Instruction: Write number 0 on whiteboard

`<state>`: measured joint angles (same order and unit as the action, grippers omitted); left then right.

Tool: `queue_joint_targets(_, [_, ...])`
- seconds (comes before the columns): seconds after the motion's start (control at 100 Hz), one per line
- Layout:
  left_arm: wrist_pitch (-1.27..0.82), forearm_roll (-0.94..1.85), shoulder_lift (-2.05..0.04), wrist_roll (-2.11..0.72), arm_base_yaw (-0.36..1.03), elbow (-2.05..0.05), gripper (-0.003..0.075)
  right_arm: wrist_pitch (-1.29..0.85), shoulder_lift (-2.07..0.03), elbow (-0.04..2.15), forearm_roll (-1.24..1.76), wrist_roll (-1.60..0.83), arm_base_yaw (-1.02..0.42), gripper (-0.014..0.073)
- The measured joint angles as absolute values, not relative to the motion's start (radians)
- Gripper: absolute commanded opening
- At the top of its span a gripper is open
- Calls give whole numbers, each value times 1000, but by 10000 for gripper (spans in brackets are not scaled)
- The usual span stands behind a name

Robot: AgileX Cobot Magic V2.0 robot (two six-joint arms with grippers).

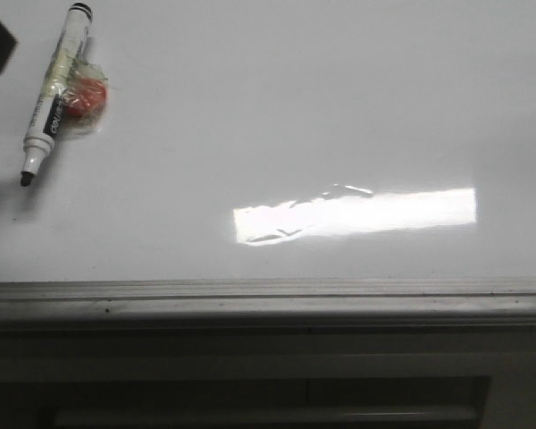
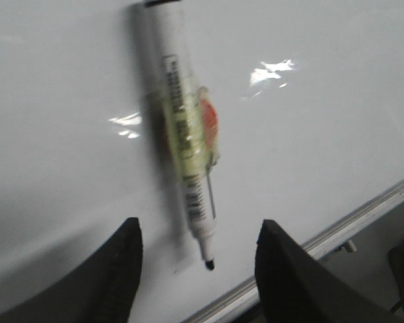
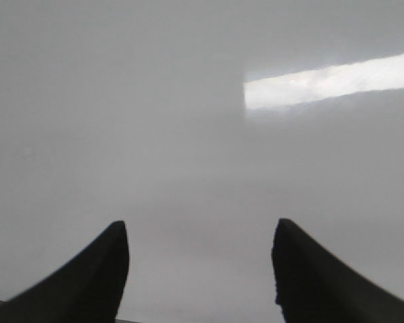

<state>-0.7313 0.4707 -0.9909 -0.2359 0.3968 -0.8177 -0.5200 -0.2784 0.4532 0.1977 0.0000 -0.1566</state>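
Nothing written yet.
Whiteboard [image 1: 277, 116] blank; marker [image 2: 183, 128] lies just ahead between the left gripper [image 2: 198, 259]'s open jaws. Right gripper [image 3: 200, 266] open, empty.

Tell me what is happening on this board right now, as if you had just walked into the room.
Nothing is being held yet. A marker pen, uncapped, lies on the whiteboard at its left side, with a small orange piece taped to its barrel. The left gripper is open above the pen's tip end, its fingers on either side of it, not touching. The right gripper is open over bare board. No writing shows on the board, so the 0 is not yet drawn.
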Motion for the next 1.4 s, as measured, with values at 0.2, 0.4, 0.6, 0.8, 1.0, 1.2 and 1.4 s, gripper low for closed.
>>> queue_joint_targets(0.2, [-647,481,-1110,-230,448,-820,336,-538,-278,453,198,0,-157,401])
queue_joint_targets(0.4, [-619,473,-1179,-226,452,-827,158,-547,-278,453,204,0,-157,401])
queue_joint_targets(0.6, [-636,477,-1212,-232,454,-833,-20,-570,-278,463,327,-116,-157,401])
queue_joint_targets(0.8, [-659,470,-1201,-421,499,-838,-20,-708,-300,549,785,-752,-157,401])
queue_joint_targets(1.0, [-669,453,-1119,-807,658,-878,-20,-818,-400,631,1066,-1116,-166,401])
queue_joint_targets(1.2, [-675,453,-1069,-1038,793,-913,-20,-844,-517,690,1060,-1221,-328,402])
queue_joint_targets(1.4, [-678,451,-1069,-1066,822,-915,-20,-834,-690,744,1017,-1238,-465,402])
